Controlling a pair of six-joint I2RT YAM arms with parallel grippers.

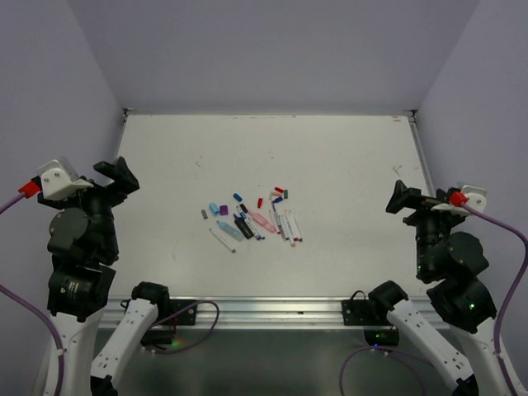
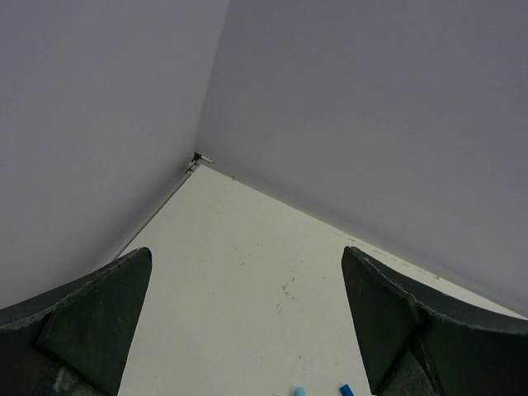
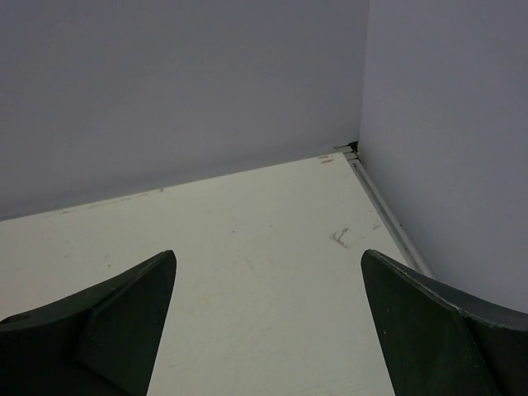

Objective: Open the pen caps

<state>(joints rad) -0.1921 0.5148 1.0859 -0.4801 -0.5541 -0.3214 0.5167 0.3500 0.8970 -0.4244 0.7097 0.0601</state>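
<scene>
A cluster of pens and highlighters (image 1: 252, 221) lies at the table's middle. Small caps lie along its far side: a light blue cap (image 1: 214, 208), a purple cap (image 1: 223, 209), a blue cap (image 1: 238, 197) and a red cap (image 1: 260, 202). Slim white pens (image 1: 290, 224) lie on the right of the cluster. My left gripper (image 1: 124, 177) is open and empty, raised at the left edge. My right gripper (image 1: 402, 198) is open and empty, raised at the right. The left wrist view (image 2: 247, 256) shows only the light blue cap (image 2: 298, 391) and the blue cap (image 2: 346, 389) at its bottom edge. The right wrist view (image 3: 268, 256) shows bare table.
The white table (image 1: 330, 157) is walled in by lilac panels at the back and both sides. A metal rail (image 1: 272, 312) with cables runs along the near edge between the arm bases. Faint scuff marks (image 3: 340, 237) lie near the back right corner.
</scene>
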